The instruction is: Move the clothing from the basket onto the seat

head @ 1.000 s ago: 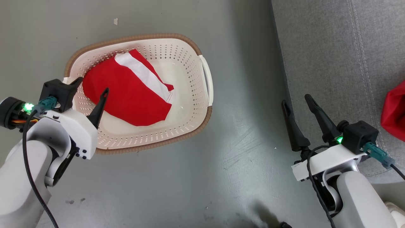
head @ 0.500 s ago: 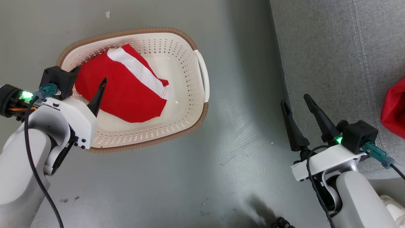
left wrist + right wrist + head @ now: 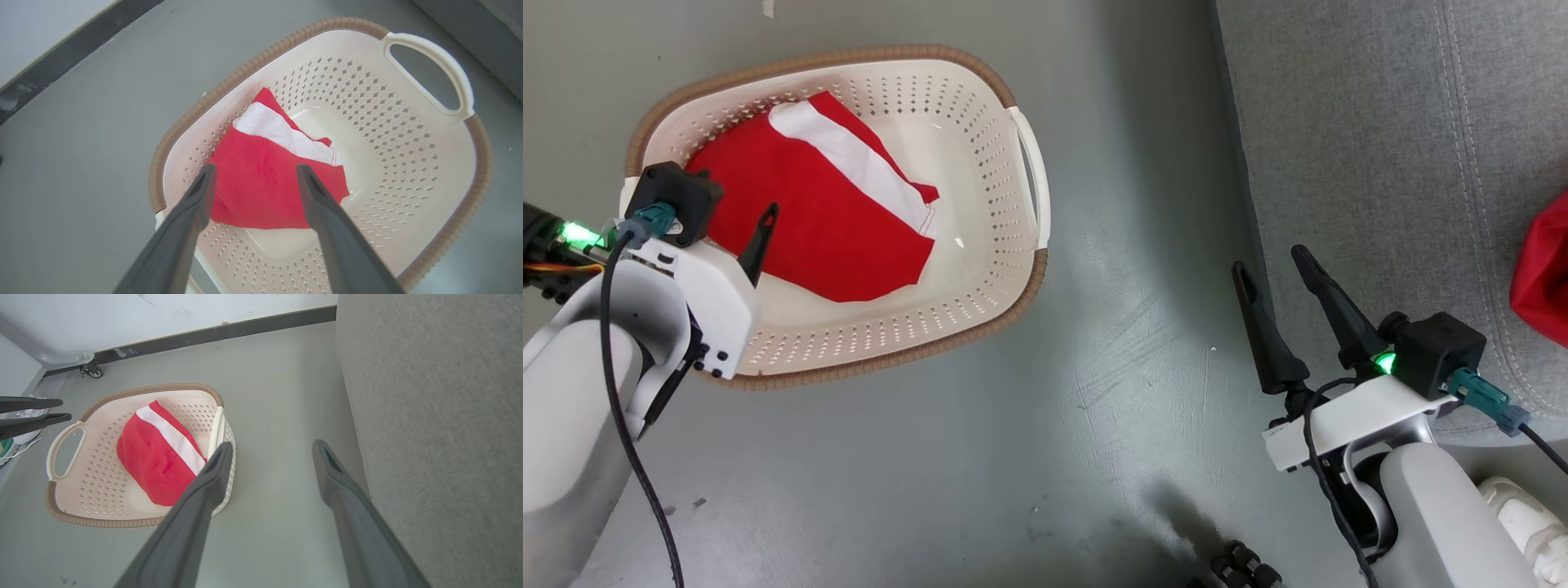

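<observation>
Home-like room: grey fabric sofa [image 3: 1380,122], laundry basket [image 3: 992,204] on smooth grey floor [image 3: 1135,367], dark skirting [image 3: 265,321]

The basket [image 3: 992,204] stands on the floor [image 3: 1094,408] left of the seat [image 3: 1380,163], one garment [image 3: 825,237] lying in it below the left gripper [image 3: 256,168]; the right gripper [image 3: 1268,257] hangs between basket and seat, and a second garment [image 3: 1543,269] lies on the seat.

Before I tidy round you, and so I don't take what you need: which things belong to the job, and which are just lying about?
Job:
- basket
- red garment in it
- sofa
- second red garment, on the sofa
- left hand, open over the basket

Lying about:
- white slipper-like thing beside the sofa
- castor
- white scrap
</observation>
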Motion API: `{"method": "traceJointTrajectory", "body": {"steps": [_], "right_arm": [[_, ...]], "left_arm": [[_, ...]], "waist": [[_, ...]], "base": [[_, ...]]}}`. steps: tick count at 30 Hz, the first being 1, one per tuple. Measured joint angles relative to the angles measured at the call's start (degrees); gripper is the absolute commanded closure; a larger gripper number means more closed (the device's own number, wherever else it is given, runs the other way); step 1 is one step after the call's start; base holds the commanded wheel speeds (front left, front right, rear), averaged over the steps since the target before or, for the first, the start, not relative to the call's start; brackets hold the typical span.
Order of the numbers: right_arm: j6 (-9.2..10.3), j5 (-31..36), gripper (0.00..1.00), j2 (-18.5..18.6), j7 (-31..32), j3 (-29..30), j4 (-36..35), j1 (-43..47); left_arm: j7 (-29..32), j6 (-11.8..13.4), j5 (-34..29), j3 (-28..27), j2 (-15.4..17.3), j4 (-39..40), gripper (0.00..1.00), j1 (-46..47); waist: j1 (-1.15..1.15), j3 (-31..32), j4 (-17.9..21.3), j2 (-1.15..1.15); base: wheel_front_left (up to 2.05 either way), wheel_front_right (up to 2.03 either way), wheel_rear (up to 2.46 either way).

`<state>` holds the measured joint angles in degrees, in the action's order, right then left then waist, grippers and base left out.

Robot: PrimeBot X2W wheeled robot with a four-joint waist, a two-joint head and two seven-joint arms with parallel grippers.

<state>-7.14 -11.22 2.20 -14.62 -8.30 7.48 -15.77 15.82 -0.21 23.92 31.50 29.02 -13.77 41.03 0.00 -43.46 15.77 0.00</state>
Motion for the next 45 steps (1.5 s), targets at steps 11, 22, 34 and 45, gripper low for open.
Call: {"method": "traceJointTrajectory", "body": {"steps": [11, 22, 34, 45], "right_arm": [[-0.01, -0.7, 0.00, 0.0, 0.0, -1.2, -0.3, 0.0], [-0.01, -1.8, 0.00, 0.0, 0.0, -2.0, -0.5, 0.2], [0.00, -2.0, 0.00, 0.0, 0.0, -3.4, -0.5, 0.3], [0.00, -2.4, 0.00, 0.0, 0.0, -3.8, -0.5, 0.5]], "left_arm": [[2.4, -0.1, -5.4, 2.6, 1.9, -0.1, 0.00, 3.7], [4.9, -1.0, -9.6, 5.6, 3.3, -1.5, 0.00, 5.5], [6.4, -1.5, -12.5, 7.3, 3.4, -2.2, 0.00, 8.8], [7.7, -2.0, -16.0, 9.5, 3.5, -3.0, 0.00, 10.7]], "waist": [[0.00, -2.0, 0.9, 0.00], [0.00, -3.0, 1.8, 0.00], [0.00, -3.8, 2.6, 0.00], [0.00, -4.2, 2.8, 0.00]], "base": [[0.00, 0.00, 0.00], [0.00, 0.00, 0.00], [0.00, 0.00, 0.00], [0.00, 0.00, 0.00]]}}
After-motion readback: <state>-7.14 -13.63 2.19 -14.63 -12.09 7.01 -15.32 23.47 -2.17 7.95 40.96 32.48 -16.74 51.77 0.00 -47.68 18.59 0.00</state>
